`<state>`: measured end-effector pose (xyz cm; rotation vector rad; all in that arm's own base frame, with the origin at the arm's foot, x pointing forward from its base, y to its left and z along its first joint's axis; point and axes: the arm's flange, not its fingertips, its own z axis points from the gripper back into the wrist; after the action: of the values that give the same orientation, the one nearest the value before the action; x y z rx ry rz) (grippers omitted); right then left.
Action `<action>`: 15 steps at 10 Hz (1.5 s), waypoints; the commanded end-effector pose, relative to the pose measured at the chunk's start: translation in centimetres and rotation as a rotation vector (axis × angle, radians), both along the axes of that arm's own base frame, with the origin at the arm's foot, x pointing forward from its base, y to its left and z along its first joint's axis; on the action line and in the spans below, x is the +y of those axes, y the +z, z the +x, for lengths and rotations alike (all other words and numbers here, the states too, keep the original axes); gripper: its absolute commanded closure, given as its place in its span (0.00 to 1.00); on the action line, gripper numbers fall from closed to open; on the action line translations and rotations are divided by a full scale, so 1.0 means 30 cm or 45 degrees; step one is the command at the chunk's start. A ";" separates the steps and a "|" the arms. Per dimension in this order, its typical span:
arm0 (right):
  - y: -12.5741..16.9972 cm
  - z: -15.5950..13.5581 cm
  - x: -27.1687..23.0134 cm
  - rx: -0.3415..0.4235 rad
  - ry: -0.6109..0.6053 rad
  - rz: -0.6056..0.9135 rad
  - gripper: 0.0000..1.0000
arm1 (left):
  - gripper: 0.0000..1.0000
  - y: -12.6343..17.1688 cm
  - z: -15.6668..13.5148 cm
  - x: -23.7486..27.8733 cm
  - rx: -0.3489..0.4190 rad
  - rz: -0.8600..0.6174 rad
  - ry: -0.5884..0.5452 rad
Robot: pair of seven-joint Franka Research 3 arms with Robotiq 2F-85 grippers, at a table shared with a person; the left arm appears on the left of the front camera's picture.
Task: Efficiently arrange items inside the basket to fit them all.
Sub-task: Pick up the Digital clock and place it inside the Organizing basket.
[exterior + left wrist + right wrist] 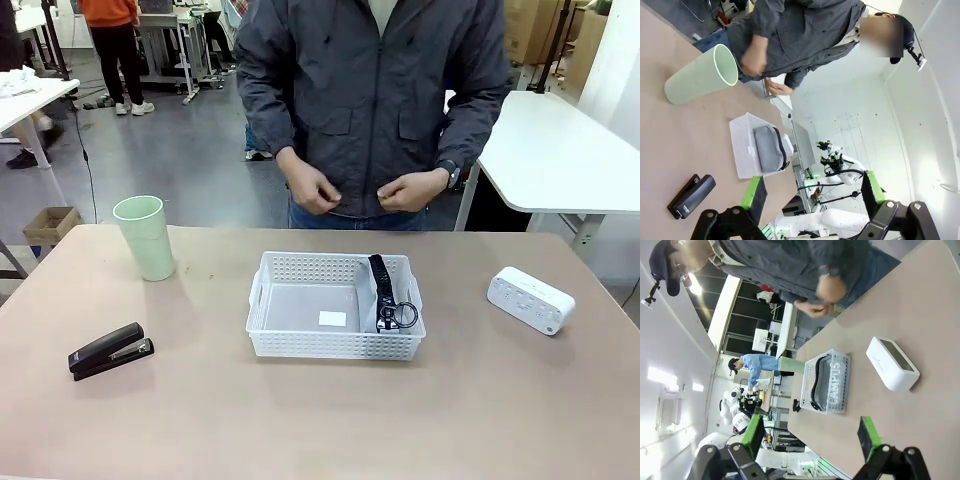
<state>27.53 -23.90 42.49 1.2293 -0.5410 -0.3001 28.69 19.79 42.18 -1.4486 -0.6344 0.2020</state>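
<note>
The floor of the basket (pixel 300 345) lies open toward 9 o'clock; the pouch (pixel 385 290) stands along its 3 o'clock wall. The cup (pixel 144 238) at 10, stapler (pixel 110 350) at 8 and box (pixel 530 299) at 3 sit well apart from it, with open surface (pixel 320 420) at 6.

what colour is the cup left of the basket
Pale green. The cup shows best in the left wrist view.

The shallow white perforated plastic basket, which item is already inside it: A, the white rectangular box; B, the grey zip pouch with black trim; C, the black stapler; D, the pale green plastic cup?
B: the grey zip pouch lies against the basket's right wall, while the cup, stapler and box sit outside it on the table.
</note>
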 end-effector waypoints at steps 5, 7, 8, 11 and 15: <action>0.123 0.125 0.213 0.184 -0.007 -0.436 0.00 | 0.00 0.002 -0.004 0.003 -0.027 0.000 -0.010; 0.166 0.206 0.326 0.293 -0.058 -0.661 0.00 | 0.00 0.002 -0.004 0.003 -0.027 0.000 -0.010; 0.189 0.235 0.392 0.306 -0.041 -0.768 0.00 | 0.00 0.002 -0.004 0.003 -0.027 0.000 -0.010; 0.235 0.339 0.586 0.379 -0.009 -1.100 0.00 | 0.00 0.002 -0.004 0.003 -0.027 0.000 -0.010; 0.196 0.457 0.758 0.465 0.087 -1.371 0.00 | 0.00 0.002 -0.004 0.003 -0.027 0.000 -0.010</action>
<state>40.15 -1.65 47.98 0.1952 -0.2791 -0.1277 28.75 19.85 42.15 -1.4488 -0.6322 0.2018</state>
